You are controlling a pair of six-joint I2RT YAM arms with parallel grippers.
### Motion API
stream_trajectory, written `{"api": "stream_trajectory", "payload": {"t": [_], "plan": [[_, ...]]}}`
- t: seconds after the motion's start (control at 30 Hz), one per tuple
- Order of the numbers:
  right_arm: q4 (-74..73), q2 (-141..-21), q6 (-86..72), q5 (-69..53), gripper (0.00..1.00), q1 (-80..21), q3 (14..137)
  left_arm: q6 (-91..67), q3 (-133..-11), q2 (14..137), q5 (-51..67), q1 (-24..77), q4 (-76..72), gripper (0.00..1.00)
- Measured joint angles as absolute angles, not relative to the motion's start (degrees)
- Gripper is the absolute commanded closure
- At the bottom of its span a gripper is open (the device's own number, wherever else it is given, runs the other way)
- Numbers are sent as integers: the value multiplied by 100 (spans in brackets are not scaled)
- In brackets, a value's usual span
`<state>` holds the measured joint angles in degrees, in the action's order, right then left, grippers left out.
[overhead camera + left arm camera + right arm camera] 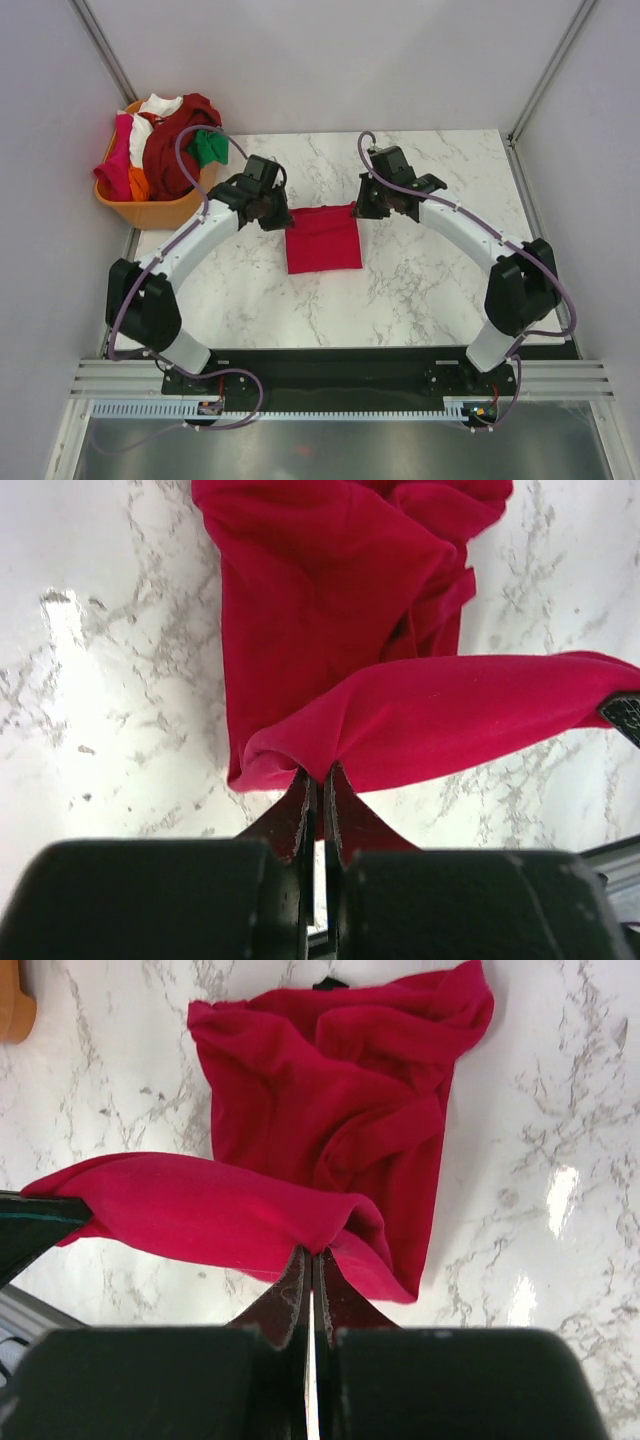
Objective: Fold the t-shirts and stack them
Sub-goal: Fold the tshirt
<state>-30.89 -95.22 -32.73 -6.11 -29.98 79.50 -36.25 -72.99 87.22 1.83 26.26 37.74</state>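
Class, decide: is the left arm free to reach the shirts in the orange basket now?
Probably not yet: the left gripper is shut on the red t-shirt; otherwise the way to the basket looks free.

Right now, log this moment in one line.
left gripper: shut on red t-shirt | right gripper: shut on red t-shirt | basket: other shirts piled

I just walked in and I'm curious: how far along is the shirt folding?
Early on. Done: no folded stack shows on the white marble table yet. In hand: the left gripper and right gripper are shut on the raised edge of the crimson red cloth t-shirt, apparently mid-fold. Left: the heap of magenta, white, maroon, orange and green shirts in the orange plastic basket.
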Motion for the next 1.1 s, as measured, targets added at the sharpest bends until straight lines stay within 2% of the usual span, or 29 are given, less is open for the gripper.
{"api": "stream_trajectory", "payload": {"t": [0.4,0.43,0.47,0.5,0.53,0.57,0.6,0.63,0.67,0.87,0.9,1.03,1.1], "plan": [[-3081,-10656,-3236,-666,100,-2539,8812,-3218,-8827,10575,449,2143,3767,98],[-3085,-10790,-3221,-685,100,-2502,8925,-3208,-8947,10696,469,2115,3763,97],[-3079,-10930,-3208,-701,96,-2467,9050,-3203,-9067,10814,480,2088,3763,93],[-3063,-11045,-3197,-707,81,-2438,9137,-3197,-9198,10940,486,2064,3767,66],[-3061,-11183,-3194,-722,44,-2399,9240,-3142,-9336,11085,491,2047,3782,37],[-3070,-11327,-3214,-740,33,-2353,9343,-3081,-9531,11260,489,2023,3787,9],[-3092,-11478,-3183,-738,26,-2298,9456,-3037,-9747,11469,508,1997,3785,0],[-3109,-11629,-3188,-718,19,-2237,9583,-3030,-9963,11684,521,1964,3778,0],[-3135,-11764,-3203,-683,16,-2169,9703,-3000,-10165,11887,548,1935,3787,0],[-3341,-11950,-3223,-333,15,-1824,10112,-2832,-11104,12626,652,1765,3929,0],[-3312,-11889,-3201,-301,16,-1806,10127,-2816,-11133,12567,642,1750,3953,0],[-3011,-11415,-2995,-663,35,-1896,9907,-2799,-11017,12116,604,1723,4021,4],[-2738,-11170,-2958,-1166,37,-1957,9732,-2797,-10722,11664,613,1743,3992,7]]}}
